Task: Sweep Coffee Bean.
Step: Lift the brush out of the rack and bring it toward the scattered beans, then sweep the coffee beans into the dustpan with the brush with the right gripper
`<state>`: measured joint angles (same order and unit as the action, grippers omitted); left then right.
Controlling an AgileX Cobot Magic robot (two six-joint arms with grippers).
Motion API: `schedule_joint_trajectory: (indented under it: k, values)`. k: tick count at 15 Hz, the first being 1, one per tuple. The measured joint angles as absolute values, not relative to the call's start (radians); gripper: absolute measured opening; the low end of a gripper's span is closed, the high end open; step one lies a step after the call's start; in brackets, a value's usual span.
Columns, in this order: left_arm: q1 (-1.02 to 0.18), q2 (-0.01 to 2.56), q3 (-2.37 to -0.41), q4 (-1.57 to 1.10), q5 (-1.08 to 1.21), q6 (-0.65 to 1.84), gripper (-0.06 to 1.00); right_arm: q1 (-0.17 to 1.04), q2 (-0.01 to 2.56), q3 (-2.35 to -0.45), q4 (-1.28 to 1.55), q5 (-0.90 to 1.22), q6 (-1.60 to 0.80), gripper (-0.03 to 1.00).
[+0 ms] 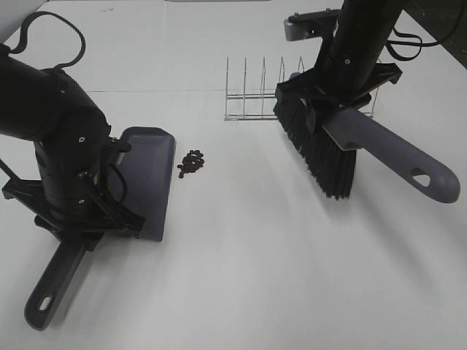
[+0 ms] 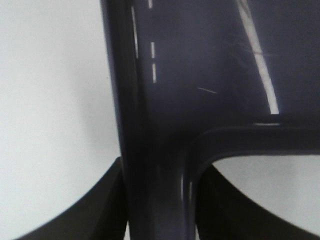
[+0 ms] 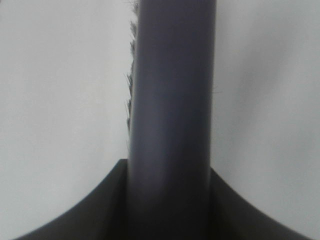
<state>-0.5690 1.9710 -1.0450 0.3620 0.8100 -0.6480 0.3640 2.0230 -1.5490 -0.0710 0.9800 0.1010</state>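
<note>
**Grippers**
- The left gripper (image 1: 79, 227) is clamped on the dustpan handle (image 1: 49, 292). In the left wrist view (image 2: 160, 217) both black fingers (image 2: 75, 215) press against the sides of the handle just below the point where it widens into the pan.
- The right gripper (image 1: 332, 109) is clamped on the brush handle (image 1: 408, 166). In the right wrist view (image 3: 167, 210) the grey shaft fills the gap between the jaws, and bristle ends show along one edge of the shaft.

**Tools and beans**
- The grey dustpan (image 1: 149, 171) lies on the left side of the table, with its open lip facing the middle.
- The coffee beans (image 1: 191, 162) lie in one small tight pile on the table, just beside the lip. All visible beans are outside the pan.
- The brush (image 1: 343, 131) is held tilted on the right side, well apart from the beans. Its black bristles (image 1: 319, 149) point down and toward the middle. The bristle tips are clear of the surface.

**Surface and surroundings**
- The table (image 1: 248, 277) is plain white, with a seam running across it behind the dustpan.
- A wire rack (image 1: 252, 95) with upright dividers stands at the back, partly behind the brush and the right arm.
</note>
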Motion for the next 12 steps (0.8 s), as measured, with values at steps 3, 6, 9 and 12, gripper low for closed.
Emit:
schedule_joint_trajectory:
  k: [3, 6, 9, 12]
  values:
    - [-0.569, 1.971, -1.045, 0.36, 0.808, -0.648, 0.36, 0.421, 2.052, -1.549, -0.232, 1.005, 0.099, 0.3]
    - [-0.569, 1.971, -1.045, 0.357, 0.808, -0.648, 0.36, 0.503, 2.095, -1.554, -0.32, 1.001, 0.172, 0.3]
    - [-0.569, 1.971, -1.045, 0.347, 0.808, -0.648, 0.36, 0.547, 2.145, -1.6, -0.349, 0.998, 0.25, 0.3]
    - [-0.569, 1.971, -1.045, 0.342, 0.809, -0.652, 0.36, 0.568, 2.232, -1.717, -0.333, 1.053, 0.245, 0.3]
